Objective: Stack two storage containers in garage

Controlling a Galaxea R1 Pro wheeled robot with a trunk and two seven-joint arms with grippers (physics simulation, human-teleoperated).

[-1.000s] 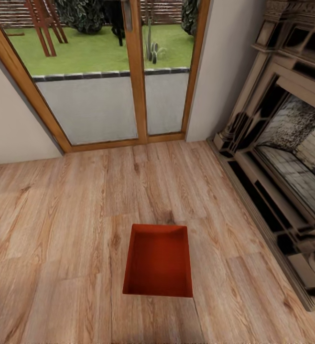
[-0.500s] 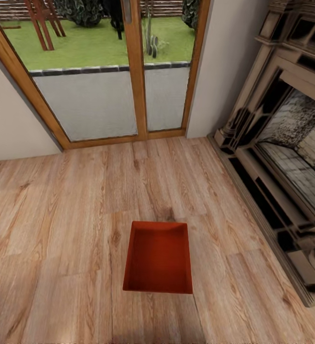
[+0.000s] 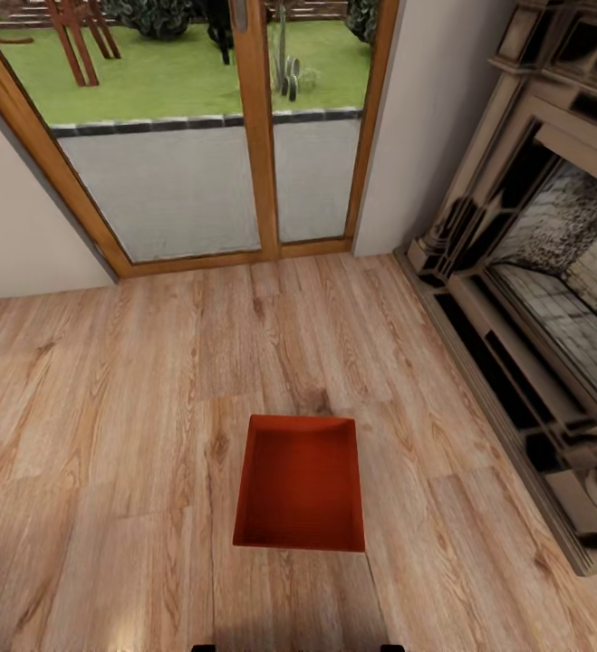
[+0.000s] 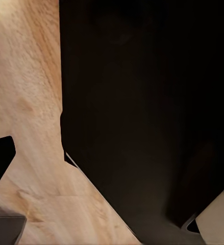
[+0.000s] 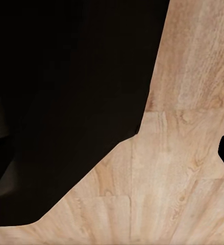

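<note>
We log one storage container [image 3: 300,484] resting open side up on the light wood-plank floor [image 3: 108,407] of the living room, at 6 o'clock in the head view, empty inside. Wood-framed glass garden doors [image 3: 264,136] stand at 12 o'clock, with lawn beyond. The brick fireplace [image 3: 552,299] runs along 3 o'clock, well apart from the bin. Both wrist views give plank floor beside a dark mass; we cannot tell how the fingers stand

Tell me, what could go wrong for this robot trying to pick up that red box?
The red box lies low on the wood floor, so reaching down may be awkward. Its smooth straight walls could slip from a claw. The fireplace stands at the right, so turning away with the box might bump it.
</note>
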